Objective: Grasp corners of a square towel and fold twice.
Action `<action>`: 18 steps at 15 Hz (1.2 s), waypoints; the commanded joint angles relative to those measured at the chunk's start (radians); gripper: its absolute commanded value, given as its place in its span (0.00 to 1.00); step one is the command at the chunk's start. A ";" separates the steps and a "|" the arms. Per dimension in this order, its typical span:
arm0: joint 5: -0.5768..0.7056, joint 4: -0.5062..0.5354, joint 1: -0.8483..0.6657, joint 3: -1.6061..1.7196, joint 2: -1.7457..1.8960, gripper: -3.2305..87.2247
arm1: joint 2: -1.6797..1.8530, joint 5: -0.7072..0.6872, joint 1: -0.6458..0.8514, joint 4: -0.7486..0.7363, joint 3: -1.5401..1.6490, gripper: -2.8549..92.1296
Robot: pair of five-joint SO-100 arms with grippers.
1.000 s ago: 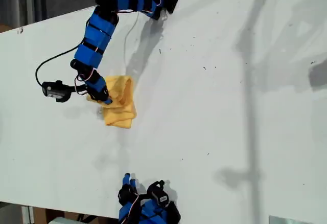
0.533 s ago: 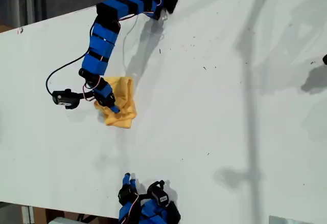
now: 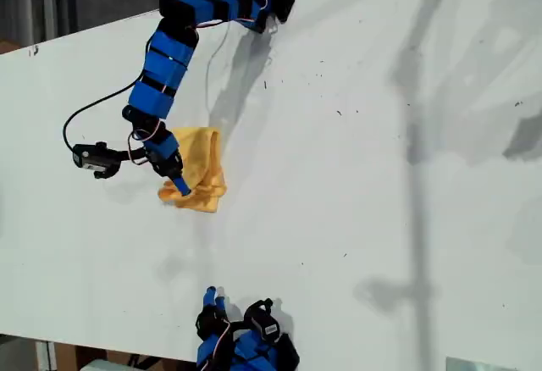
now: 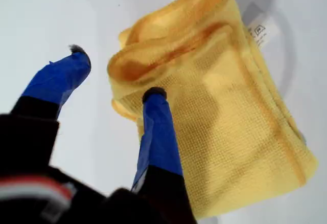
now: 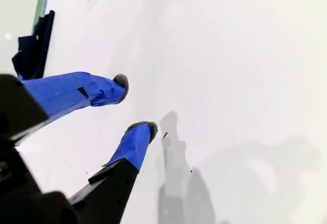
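The yellow-orange square towel [image 3: 205,161] lies folded into a narrow, thick bundle on the white table [image 3: 356,218], left of centre in the exterior view. My first gripper [image 3: 176,186] hovers at the bundle's lower-left end in that view. In the first wrist view the first gripper [image 4: 115,73] is open. One of its fingertips [image 4: 154,95] rests on the towel [image 4: 230,121] beside a rolled fold, and the other is off the cloth over bare table. The towel's white tag [image 4: 258,29] sticks out at the far end. My second gripper [image 5: 135,105] is open above bare table.
The second arm [image 3: 246,337] sits folded at the bottom edge of the exterior view, well away from the towel. A black cable [image 3: 89,108] loops beside the first arm. Small dark specks [image 3: 339,113] dot the table, and shadows cross the exterior view's right.
My first gripper has shifted down along the towel's left edge in the exterior view and swung slightly left. The towel's lower-left end has been nudged outward. The second arm has not moved.
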 commanded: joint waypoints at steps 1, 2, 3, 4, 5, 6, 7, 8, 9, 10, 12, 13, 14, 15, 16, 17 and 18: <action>0.008 0.011 -0.002 -0.005 0.006 0.19 | 0.181 -0.043 -0.043 -0.029 -0.061 0.30; 0.009 0.011 -0.002 -0.005 0.006 0.19 | 0.219 -0.048 -0.064 -0.032 -0.054 0.30; 0.009 0.011 -0.002 -0.005 0.006 0.19 | 0.267 -0.049 -0.083 -0.038 -0.023 0.30; 0.009 0.011 -0.002 -0.005 0.006 0.19 | 0.318 -0.044 -0.094 -0.038 0.020 0.30; 0.009 0.011 -0.002 -0.005 0.006 0.19 | 0.380 -0.032 -0.092 -0.029 0.086 0.30; 0.009 0.011 -0.002 -0.005 0.006 0.19 | 0.469 -0.005 -0.067 -0.026 0.209 0.29; 0.012 0.011 -0.002 -0.005 0.006 0.19 | 0.584 0.015 -0.026 -0.025 0.368 0.29; 0.014 0.011 -0.002 -0.005 0.008 0.19 | 0.733 0.037 0.023 -0.026 0.552 0.29; 0.021 0.011 0.000 -0.005 0.009 0.19 | 0.925 0.064 0.048 -0.031 0.739 0.32; 0.023 0.011 0.005 -0.005 0.009 0.19 | 1.134 0.089 0.029 -0.049 0.914 0.33; 0.025 0.011 0.009 -0.006 0.009 0.19 | 1.542 0.164 0.011 -0.063 1.284 0.34; 0.023 0.011 0.017 -0.006 0.009 0.19 | 1.793 0.202 0.029 -0.057 1.508 0.34; 0.025 0.011 0.021 -0.006 0.009 0.19 | 2.056 0.250 0.029 0.034 1.661 0.34; 0.029 0.011 0.025 -0.006 0.009 0.19 | 2.204 0.296 0.008 0.129 1.736 0.34; 0.031 0.011 0.029 -0.006 0.009 0.19 | 2.189 0.307 -0.023 0.135 1.750 0.38; 0.037 0.011 0.040 -0.009 0.009 0.19 | 2.195 0.322 -0.054 0.101 1.804 0.41; 0.034 0.011 0.051 -0.011 0.011 0.19 | 2.195 0.345 -0.051 0.104 1.847 0.39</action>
